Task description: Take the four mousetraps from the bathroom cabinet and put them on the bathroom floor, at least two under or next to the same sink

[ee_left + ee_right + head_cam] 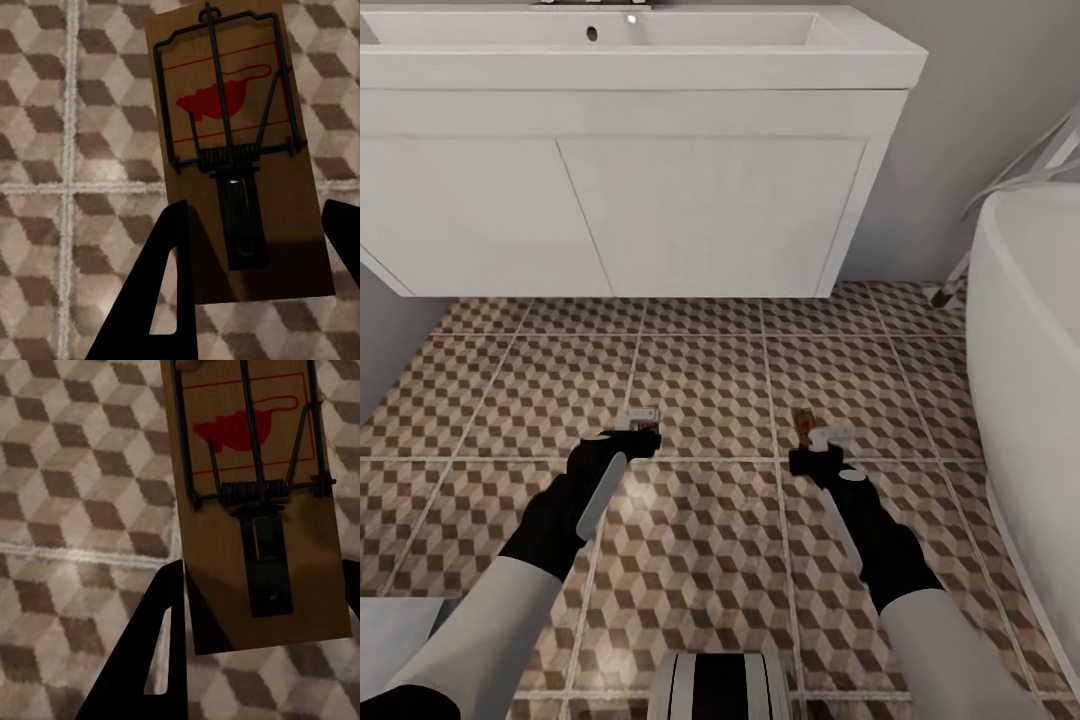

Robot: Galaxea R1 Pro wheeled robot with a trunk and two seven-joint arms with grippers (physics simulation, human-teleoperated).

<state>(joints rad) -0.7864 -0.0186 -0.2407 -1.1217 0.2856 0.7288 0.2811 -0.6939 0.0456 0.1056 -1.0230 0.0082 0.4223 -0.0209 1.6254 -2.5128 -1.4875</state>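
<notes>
Left gripper (643, 432) clamped on left mousetrap (236, 142); long axis in line with fingers (161, 292), red mark at outer end. Right gripper (812, 445) clamped on right mousetrap (255, 495), same alignment. Both held low over bathroom floor (710, 380), well apart. Beyond: sink (660, 55) atop white vanity (710, 215).

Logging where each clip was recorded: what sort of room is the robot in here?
Most likely a bathroom: a white sink sits on a wall-hung vanity, a white bathtub curves in at the side, and the floor is tiled in a brown cube pattern.
</notes>
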